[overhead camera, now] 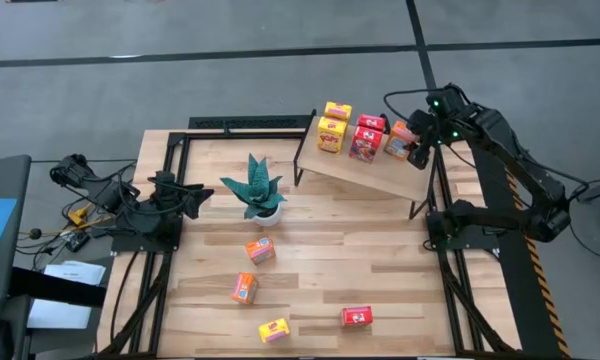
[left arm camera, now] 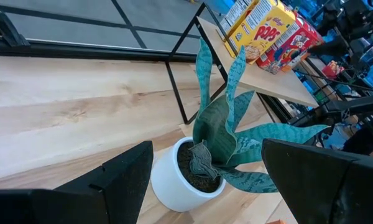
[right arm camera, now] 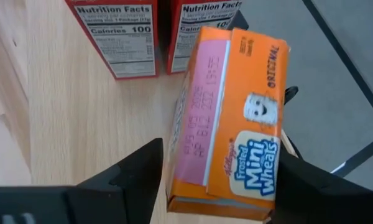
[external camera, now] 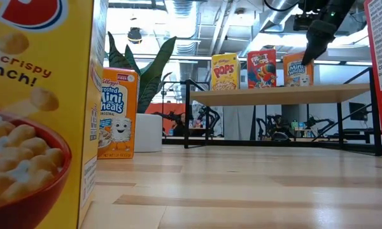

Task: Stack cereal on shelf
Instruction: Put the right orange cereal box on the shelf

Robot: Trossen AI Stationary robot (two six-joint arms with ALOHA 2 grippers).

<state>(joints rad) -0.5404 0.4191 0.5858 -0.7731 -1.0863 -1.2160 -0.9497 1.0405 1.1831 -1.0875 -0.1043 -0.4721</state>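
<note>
The shelf (overhead camera: 365, 170) stands at the table's far right and carries two yellow cereal boxes (overhead camera: 332, 124), two red ones (overhead camera: 368, 136) and an orange one (overhead camera: 400, 138) at its right end. My right gripper (right arm camera: 221, 155) reaches down from the right. It is open, with one finger close on either side of the orange box (right arm camera: 236, 124), which stands upright on its base on the shelf (external camera: 274, 95). My left gripper (overhead camera: 195, 200) waits open at the table's left, pointing at the teal plant (left arm camera: 221, 134). My right gripper comes slanting down from the right, with its fingers (right arm camera: 143, 171) next to the two broad faces of the orange box (right arm camera: 193, 118). I cannot tell whether they touch it. The box stands on the shelf's right end.
Loose boxes lie on the tabletop: two orange (overhead camera: 260, 250) (overhead camera: 244, 288), one yellow (overhead camera: 274, 330) and one red (overhead camera: 357, 317) near the front edge. The potted plant (overhead camera: 258, 190) stands left of the shelf. Black frame rails (overhead camera: 165, 180) run along the table's sides.
</note>
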